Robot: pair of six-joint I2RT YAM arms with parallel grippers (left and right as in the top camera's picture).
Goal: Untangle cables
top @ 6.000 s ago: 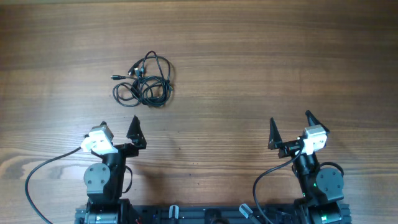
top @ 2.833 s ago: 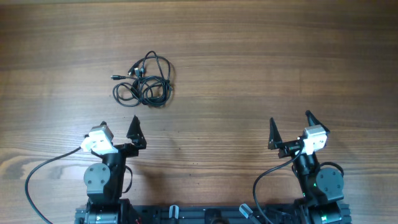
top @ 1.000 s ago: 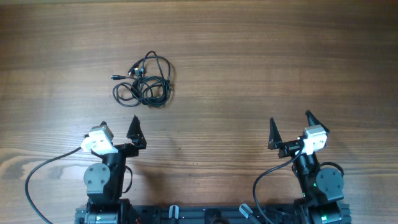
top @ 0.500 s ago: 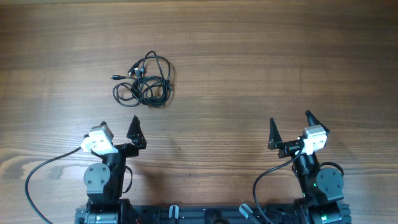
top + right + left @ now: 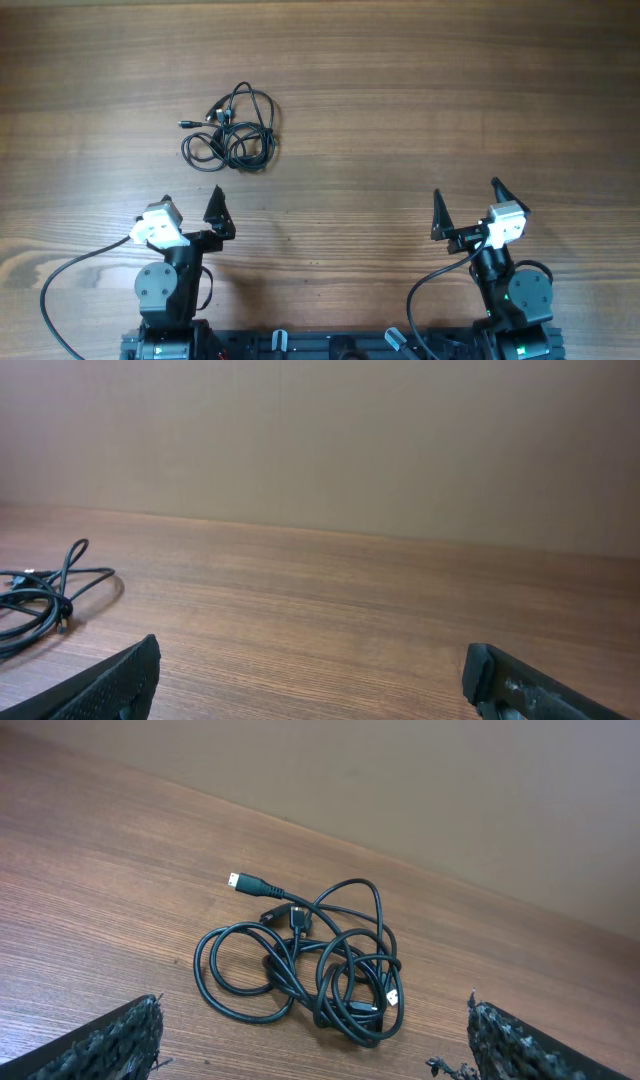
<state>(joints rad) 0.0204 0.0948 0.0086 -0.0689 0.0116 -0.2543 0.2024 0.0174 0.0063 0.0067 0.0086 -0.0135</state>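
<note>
Loosely knotted, the cables (image 5: 232, 130) lie in the table's (image 5: 420, 90) left half, the bundle's long axis running left to right with one plug (image 5: 183, 124) pointing toward the left edge, while the left gripper (image 5: 190, 206) and right gripper (image 5: 468, 202) both gape wide by the near edge.

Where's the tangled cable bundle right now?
The cables lie on the table, left of centre in the overhead view, just beyond the open left gripper.
</note>
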